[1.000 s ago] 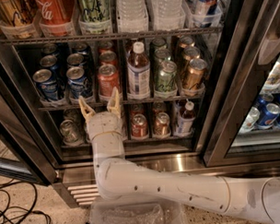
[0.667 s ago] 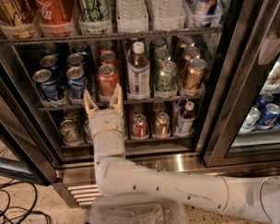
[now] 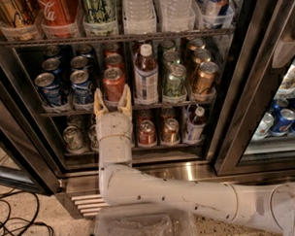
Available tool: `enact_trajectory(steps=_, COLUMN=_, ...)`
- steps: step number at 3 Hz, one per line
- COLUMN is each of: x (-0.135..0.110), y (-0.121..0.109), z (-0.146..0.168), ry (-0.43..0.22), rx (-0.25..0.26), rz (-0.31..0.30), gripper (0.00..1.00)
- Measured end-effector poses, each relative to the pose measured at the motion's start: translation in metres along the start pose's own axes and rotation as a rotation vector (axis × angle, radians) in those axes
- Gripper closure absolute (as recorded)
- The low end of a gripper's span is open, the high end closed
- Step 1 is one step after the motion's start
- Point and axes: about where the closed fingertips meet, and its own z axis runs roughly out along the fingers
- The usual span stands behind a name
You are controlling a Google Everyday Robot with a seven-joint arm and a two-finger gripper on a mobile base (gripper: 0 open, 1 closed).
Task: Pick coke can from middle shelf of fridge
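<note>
At the far left of the middle shelf (image 3: 157,105): 2 blue cans (image 3: 48,88) in the front row, the nearer one crowding the target's 9 o'clock side. Just right of them, the coke can (image 3: 114,84), upright at the front edge of that rack inside the fridge (image 3: 188,171). Directly at its 6 o'clock, the gripper (image 3: 113,99), pointing toward 12 o'clock, jaws spread wide, 1 fingertip on either side of the can's lower part, apparently not yet pressing. Further right, at the can's 3 o'clock, a tall bottle (image 3: 146,74), then a green can (image 3: 174,80) and a gold can (image 3: 203,79).

To grasp well:
- Reach in far enough to set the pads past the can's middle, not just on its base.
- Mind the finger at 9 o'clock (image 3: 99,100), close to the nearer blue can, and the finger at 3 o'clock (image 3: 126,96), near the bottle.
- Centre on the can first, then close evenly to avoid shoving it sideways.
- Squeeze gently: thin aluminium, probably easy to dent.
- Lift slightly before drawing back toward 6 o'clock, clear of the rack's front lip.
</note>
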Motion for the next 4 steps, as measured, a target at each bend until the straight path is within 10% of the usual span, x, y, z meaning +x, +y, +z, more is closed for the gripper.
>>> enact_trajectory(steps=4, x=0.020, y=0.003, z=0.019, ry=0.056, rx=-0.006, rz=0.013, gripper=0.36)
